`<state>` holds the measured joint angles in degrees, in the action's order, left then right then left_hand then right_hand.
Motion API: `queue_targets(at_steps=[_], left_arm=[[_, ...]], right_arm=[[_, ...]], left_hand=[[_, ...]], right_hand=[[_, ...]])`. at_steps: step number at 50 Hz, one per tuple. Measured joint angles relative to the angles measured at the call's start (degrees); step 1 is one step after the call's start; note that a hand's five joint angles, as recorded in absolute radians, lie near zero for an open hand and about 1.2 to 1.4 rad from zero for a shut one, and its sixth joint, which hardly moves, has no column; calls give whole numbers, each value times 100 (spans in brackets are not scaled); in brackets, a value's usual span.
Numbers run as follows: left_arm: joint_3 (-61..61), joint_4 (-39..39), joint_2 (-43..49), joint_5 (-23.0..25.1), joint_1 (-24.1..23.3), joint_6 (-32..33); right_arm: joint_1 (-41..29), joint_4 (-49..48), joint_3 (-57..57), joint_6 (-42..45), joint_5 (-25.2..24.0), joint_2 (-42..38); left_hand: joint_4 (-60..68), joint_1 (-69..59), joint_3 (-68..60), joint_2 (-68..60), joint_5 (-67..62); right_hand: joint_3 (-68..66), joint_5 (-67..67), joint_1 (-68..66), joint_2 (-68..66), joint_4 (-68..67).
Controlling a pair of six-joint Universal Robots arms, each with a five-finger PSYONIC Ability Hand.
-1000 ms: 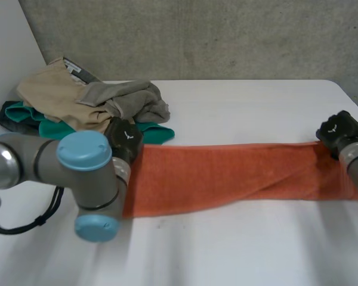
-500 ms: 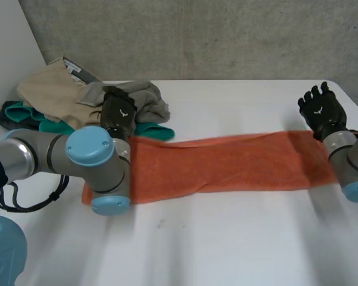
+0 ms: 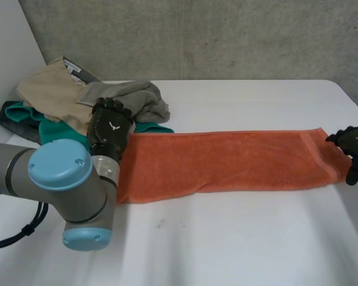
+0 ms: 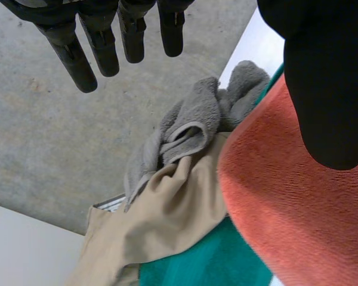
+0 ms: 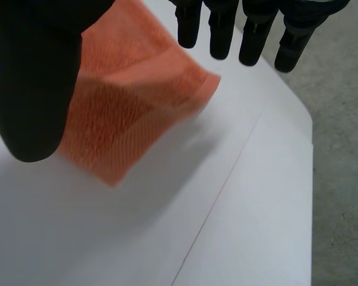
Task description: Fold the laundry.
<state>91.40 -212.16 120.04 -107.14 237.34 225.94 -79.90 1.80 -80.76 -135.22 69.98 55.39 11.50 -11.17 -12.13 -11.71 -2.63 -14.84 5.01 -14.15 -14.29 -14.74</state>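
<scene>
An orange towel (image 3: 227, 161) lies flat on the white table (image 3: 238, 238) as a long folded strip running left to right. My left hand (image 3: 109, 128) hovers over the towel's left end with straight, spread fingers, holding nothing. In the left wrist view its fingers (image 4: 107, 42) point past the towel (image 4: 286, 208), which lies beneath the thumb. My right hand (image 3: 355, 146) is at the towel's right end, open and off the cloth. In the right wrist view the towel's corner (image 5: 131, 107) is between the thumb and the straight fingers (image 5: 256, 33).
A laundry pile sits at the back left: a beige garment (image 3: 51, 95), a grey towel (image 3: 131, 98) and teal cloth (image 3: 53, 128). The left wrist view shows the same grey towel (image 4: 191, 119) and beige garment (image 4: 167, 220) just beyond the orange towel. A concrete wall (image 3: 197, 36) rises behind the table.
Both hands went from shut to open and let go of the towel's ends. The towel has dropped flat onto the table. The right hand moved down at its right end.
</scene>
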Motion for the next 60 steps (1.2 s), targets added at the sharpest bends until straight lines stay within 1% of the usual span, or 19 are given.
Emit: queue_targets(at_steps=[3,4,5,8,13,18,23,28,31,35,37,38,43,48,50,51,55,57,60], left_arm=[[22,-1,16,8,-33,-17],[23,-1,27,6,-48,-25],[22,-1,31,5,-53,-29],[18,2,29,-1,-63,-41],[66,6,-97,-4,-64,-56],[231,8,-404,7,-44,-58],[431,9,-658,24,-27,-57],[657,5,-859,68,-18,-78],[765,3,-939,92,-16,-121],[880,4,-1036,109,-14,-226],[899,4,-1055,110,-13,-254],[916,5,-1075,110,-13,-287],[924,3,-1096,108,-14,-331],[906,0,-1077,106,-35,-339],[889,-1,-1057,109,-50,-345],[882,-1,-1048,110,-57,-350],[825,-14,-1028,119,-123,-397],[751,-28,-1021,138,-210,-453],[619,-41,-1005,195,-345,-548]], right_arm=[[15,-106,28,117,7,-197],[20,-168,59,180,19,-329],[23,-198,81,203,29,-384],[82,-325,148,234,125,-487],[323,-779,217,414,698,-400],[475,-1403,246,1128,1422,-186],[336,-1949,171,2008,1595,24],[-337,-2342,-17,2084,1161,283],[-963,-2532,-221,1786,685,477],[-2106,-2819,-585,1346,-168,703],[-2446,-2898,-676,1270,-389,732],[-2929,-2995,-781,1198,-670,720],[-3944,-3119,-863,1148,-1043,411],[-4666,-3105,-770,1156,-1093,-143],[-4844,-3068,-741,1152,-1057,-335],[-4887,-3054,-735,1146,-1032,-386],[-4951,-2976,-791,1023,-837,-368],[-4888,-2900,-865,805,-643,-194],[-4662,-2739,-975,360,-375,144]], left_hand=[[0,0,0,0,0],[0,0,0,0,0],[0,0,0,0,0],[0,0,0,0,0],[0,0,0,0,0],[0,0,0,0,0],[0,0,0,0,0],[0,0,0,0,0],[0,0,0,0,0],[0,0,0,0,0],[0,0,0,0,0],[0,0,0,0,0],[0,0,0,0,0],[0,0,0,0,0],[0,0,0,0,0],[0,0,0,0,0],[0,0,0,0,0],[0,0,0,0,0],[0,0,0,0,0]], right_hand=[[-918,833,-915,-957,-922],[-2416,2294,-2511,-2516,-2410],[-3239,3076,-3313,-3372,-3224],[-4995,4899,-4877,-5139,-5000],[-5314,5101,-4908,-5288,-5375],[-5315,5101,-4908,-5288,-5381],[-5315,5160,-4908,-5288,-5388],[-5334,5160,-4908,-5288,-5404],[-5334,5160,-4908,-5288,-5404],[-5334,5198,-4908,-5288,-5404],[-5334,5198,-4908,-5288,-5404],[-5334,5199,-4908,-5288,-5404],[-5334,5199,-4908,-5288,-5404],[-5334,5199,-4908,-5288,-5404],[-4219,4201,-3847,-4166,-4398],[-2980,2824,-2565,-2783,-3055],[-176,105,-97,-149,-225],[258,-236,89,202,214],[273,-241,89,203,273]])
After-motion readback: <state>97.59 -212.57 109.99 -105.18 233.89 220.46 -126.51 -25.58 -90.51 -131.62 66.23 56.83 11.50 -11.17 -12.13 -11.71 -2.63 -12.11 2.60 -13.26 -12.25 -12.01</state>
